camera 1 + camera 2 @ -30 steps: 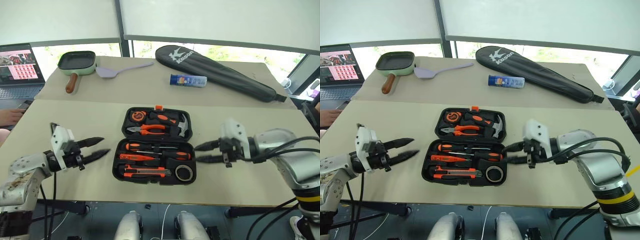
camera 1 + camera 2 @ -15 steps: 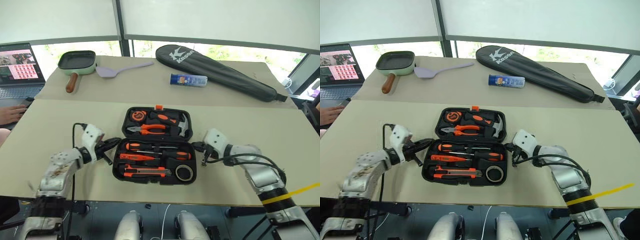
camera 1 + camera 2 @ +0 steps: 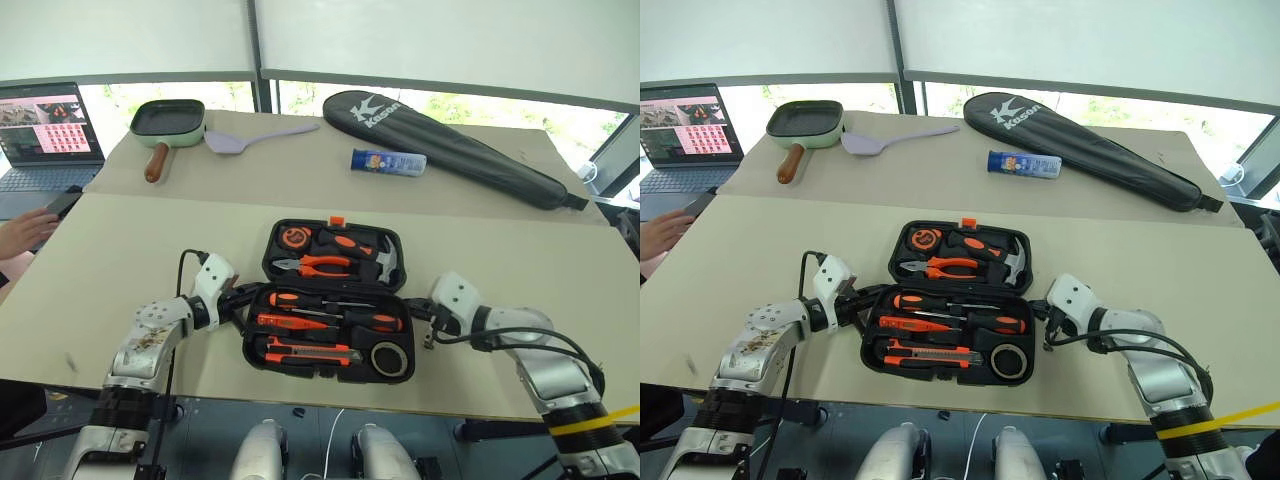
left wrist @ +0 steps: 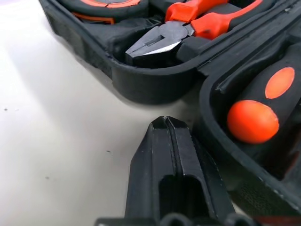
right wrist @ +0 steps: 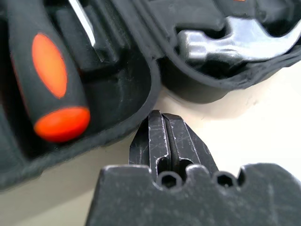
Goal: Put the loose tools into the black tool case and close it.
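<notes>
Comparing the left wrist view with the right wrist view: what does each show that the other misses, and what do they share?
Left wrist alone: the pliers in the far half, beside the shut left gripper. Right wrist alone: the steel hammer head, beyond the shut right gripper. Both: the open black tool case on the pale table, with an orange-tipped screwdriver handle in the near half.

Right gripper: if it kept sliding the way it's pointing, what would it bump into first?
Most likely the black tool case: the shut right gripper points at the notch between the case's two halves, almost touching.
</notes>
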`<state>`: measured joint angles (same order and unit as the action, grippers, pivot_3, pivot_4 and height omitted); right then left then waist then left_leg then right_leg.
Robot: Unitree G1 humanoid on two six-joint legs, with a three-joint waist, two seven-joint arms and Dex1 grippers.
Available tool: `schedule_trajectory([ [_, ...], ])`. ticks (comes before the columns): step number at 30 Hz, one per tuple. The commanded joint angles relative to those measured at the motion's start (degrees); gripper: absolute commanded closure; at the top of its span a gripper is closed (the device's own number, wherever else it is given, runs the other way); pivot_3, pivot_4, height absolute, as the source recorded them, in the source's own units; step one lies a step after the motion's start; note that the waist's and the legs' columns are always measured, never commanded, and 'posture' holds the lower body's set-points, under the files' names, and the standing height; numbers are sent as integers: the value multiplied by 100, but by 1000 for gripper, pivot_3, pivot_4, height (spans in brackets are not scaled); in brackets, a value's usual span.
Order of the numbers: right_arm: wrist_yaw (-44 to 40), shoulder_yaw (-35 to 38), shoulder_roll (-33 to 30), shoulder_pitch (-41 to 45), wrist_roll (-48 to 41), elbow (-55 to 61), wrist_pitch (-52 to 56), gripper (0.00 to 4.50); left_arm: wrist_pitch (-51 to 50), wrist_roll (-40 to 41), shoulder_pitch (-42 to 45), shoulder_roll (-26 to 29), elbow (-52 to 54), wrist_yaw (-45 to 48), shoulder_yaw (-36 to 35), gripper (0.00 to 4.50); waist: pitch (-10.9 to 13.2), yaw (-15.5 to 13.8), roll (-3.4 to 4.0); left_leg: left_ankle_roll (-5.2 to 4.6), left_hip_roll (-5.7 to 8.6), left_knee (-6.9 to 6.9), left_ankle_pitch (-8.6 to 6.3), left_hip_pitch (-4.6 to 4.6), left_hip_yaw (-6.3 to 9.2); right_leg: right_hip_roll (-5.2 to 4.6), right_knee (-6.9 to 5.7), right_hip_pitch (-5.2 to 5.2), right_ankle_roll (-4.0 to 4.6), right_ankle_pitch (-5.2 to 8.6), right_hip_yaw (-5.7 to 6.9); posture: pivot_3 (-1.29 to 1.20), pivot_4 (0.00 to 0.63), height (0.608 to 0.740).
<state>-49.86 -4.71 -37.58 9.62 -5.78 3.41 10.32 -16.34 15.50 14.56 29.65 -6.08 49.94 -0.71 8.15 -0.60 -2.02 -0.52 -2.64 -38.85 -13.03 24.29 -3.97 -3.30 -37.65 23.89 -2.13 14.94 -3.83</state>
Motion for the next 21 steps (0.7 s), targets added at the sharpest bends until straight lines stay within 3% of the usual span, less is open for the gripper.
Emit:
schedule_trajectory([
  [1, -55, 539, -46, -81, -511, 204, 102, 4212, -442, 467, -159, 89, 398, 34, -353, 3199, 0, 12, 0, 0, -2, 0, 0, 1, 1, 1, 0, 1, 0, 0, 0, 0, 150, 740],
  [4, -155, 900, -168, -47, -980, 458, 522, 3345, -1827, 306, -31, 485, 612, -818, -723, 2110, 1, 33, -1, 0, -4, -1, 0, 1, 4, 2, -3, 4, 0, 0, -1, 0, 150, 740],
  [7, -339, 1180, -368, 115, -1911, 954, 1826, 2234, -2638, 673, 149, 1111, 898, -395, -743, 1000, 1, 95, -1, 0, -9, -1, 1, -4, 29, 10, -15, 3, 1, 0, -2, 0, 150, 740],
  [10, -258, 1322, -638, 414, -2730, 1250, 3367, 1202, -3287, 977, 603, 1318, 935, -262, -686, 4, 2, 136, -1, 0, -11, 2, 0, -10, 38, 13, -21, 4, 5, 2, -5, 0, 150, 740],
  [13, 182, 1261, -748, 1086, -3141, 1163, 4943, 257, -4165, 1187, 1285, 1279, 815, -345, -528, 0, 5, 111, -6, 1, -7, -2, 1, -6, 40, 10, -21, 5, 5, 2, -3, 0, 150, 740],
  [16, 780, 1056, -540, 1889, -3156, 800, 6151, 257, -4668, 1141, 1837, 1002, 566, -687, -352, 0, 9, 124, -14, 2, -4, -6, 2, -3, 42, 11, -23, 6, 5, 2, -3, 0, 150, 740],
  [21, 1578, 799, 35, 2699, -2906, 366, 7083, 257, -5127, 1026, 2241, 614, 329, -1300, -317, 0, 9, 158, -14, 2, -1, 3, 2, 18, 45, 12, -19, 29, 5, 2, -5, 0, 150, 740],
])
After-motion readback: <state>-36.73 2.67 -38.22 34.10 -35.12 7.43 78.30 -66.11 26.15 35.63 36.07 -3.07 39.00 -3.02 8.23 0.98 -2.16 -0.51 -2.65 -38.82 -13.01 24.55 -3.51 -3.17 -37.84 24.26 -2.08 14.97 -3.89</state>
